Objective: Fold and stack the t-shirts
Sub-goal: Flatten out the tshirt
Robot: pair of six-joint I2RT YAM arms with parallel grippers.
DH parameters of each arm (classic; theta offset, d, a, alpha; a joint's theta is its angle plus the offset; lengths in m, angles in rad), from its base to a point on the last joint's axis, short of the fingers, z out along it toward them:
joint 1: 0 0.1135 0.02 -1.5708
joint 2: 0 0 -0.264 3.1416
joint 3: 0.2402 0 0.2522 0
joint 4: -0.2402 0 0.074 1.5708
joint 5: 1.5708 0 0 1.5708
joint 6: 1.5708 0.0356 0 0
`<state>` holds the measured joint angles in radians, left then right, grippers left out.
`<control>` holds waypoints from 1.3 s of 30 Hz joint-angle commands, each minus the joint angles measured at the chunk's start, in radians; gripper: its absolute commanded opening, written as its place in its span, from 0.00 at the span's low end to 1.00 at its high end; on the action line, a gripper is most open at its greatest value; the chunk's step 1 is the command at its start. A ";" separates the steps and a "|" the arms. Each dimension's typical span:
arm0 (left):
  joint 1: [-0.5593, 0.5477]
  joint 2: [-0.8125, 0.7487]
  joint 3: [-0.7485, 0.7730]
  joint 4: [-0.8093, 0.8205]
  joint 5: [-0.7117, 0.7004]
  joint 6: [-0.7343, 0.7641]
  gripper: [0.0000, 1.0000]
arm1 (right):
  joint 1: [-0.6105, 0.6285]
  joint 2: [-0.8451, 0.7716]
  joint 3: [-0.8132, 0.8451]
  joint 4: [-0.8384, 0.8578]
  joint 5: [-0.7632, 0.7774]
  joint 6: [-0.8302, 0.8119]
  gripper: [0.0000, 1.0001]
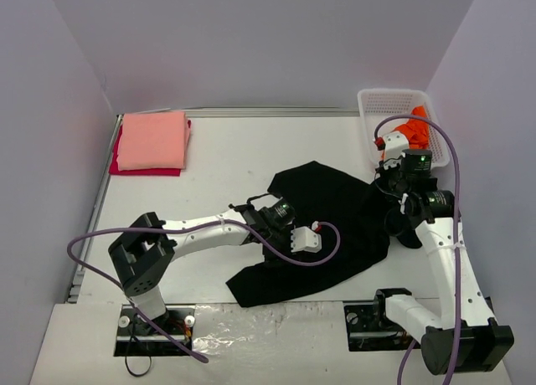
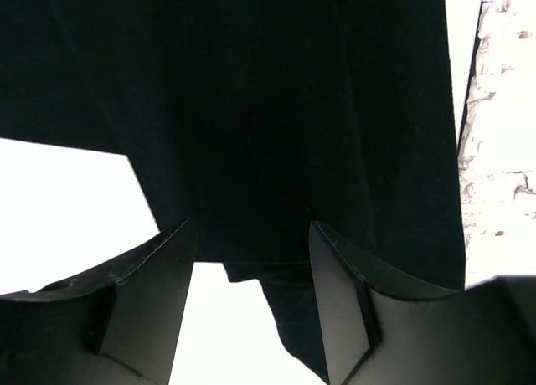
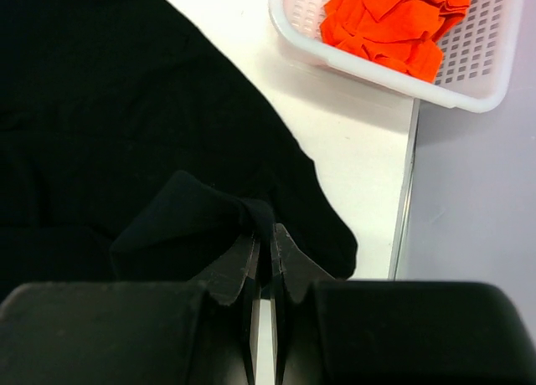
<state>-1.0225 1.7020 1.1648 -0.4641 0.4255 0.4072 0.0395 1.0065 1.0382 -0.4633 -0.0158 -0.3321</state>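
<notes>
Two shirts lie folded at the far left of the table (image 1: 226, 167). The salmon-pink shirt (image 1: 152, 140) sits flat on top of the red shirt (image 1: 144, 171), of which only a thin border shows at its near and left sides. This looks like the stack that the task asks for, put in the corner so that it is away from the place of folding.

In the middle lies the black shirt (image 1: 327, 222). It is spread out but not flat, its outline is irregular, and it seems to be the shirt in work at this moment. The left gripper (image 2: 249, 234) is low over the near left part of it. Its fingers (image 2: 151, 293) stand apart, with black cloth between and beyond them. Whether they touch the cloth, the pictures do not show. Probably it is placed there to take an edge of the shirt.

Further right, the right gripper (image 3: 264, 238) has its jaws pressed together on a small raised fold at the right border of the black shirt, and it pinches this fold. Such a hold likely serves to pull the cloth straight.

At the far right the white basket (image 1: 366, 109) stands in the corner, and the orange shirt (image 1: 416, 130) lies crumpled inside it, not yet folded. By this the task seems about half done.
</notes>
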 commanded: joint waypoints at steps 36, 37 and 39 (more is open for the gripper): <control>-0.044 0.122 0.131 -0.156 0.068 0.038 0.29 | -0.004 0.030 -0.081 0.083 -0.016 -0.001 0.00; -0.047 0.123 0.130 -0.156 0.067 0.039 0.28 | -0.006 0.030 -0.084 0.083 -0.018 -0.001 0.00; -0.050 0.128 0.127 -0.157 0.056 0.041 0.27 | -0.006 0.032 -0.087 0.086 -0.019 -0.001 0.00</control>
<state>-1.0588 1.8362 1.2572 -0.5831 0.4801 0.4316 0.0395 1.0267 0.9638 -0.4019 -0.0383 -0.3336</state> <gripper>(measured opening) 0.281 0.016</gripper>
